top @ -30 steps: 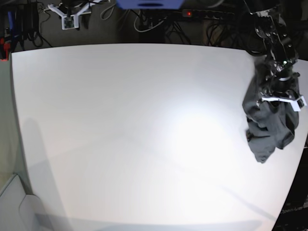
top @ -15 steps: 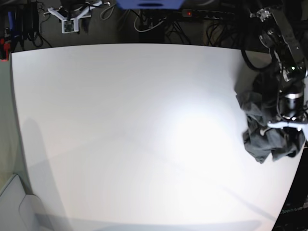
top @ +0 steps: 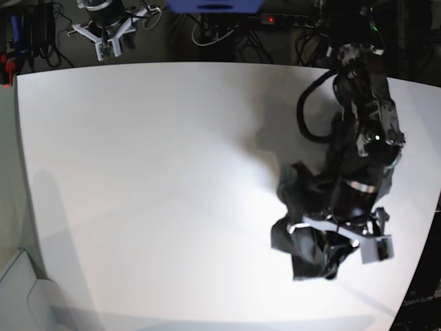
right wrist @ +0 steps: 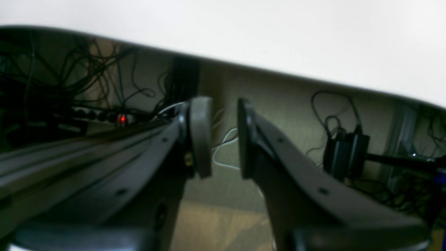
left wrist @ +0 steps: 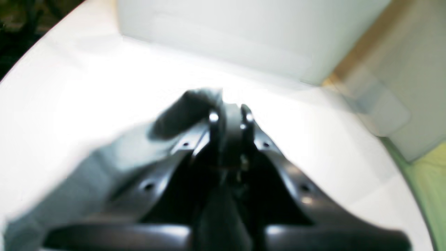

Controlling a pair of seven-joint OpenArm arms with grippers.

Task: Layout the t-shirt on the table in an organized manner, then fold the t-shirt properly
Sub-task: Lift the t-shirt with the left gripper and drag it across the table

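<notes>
apart from lettering starting "Open" at the lower right edge of the base view, no readable text, no labels, no brands, no numbers in any view

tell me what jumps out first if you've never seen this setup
The dark crumpled t-shirt stands out at once, held up in the air over the right side of the big white table in the base view. The left gripper is holding it up, shut on a pinch of the cloth. The right gripper is off beyond the far table edge, its jaws apart with nothing between them, cables behind it.

Overhead glare blooms on the white worktop (top: 138,172) in the fisheye base view, while both wrist views are soft and blurred.
</notes>
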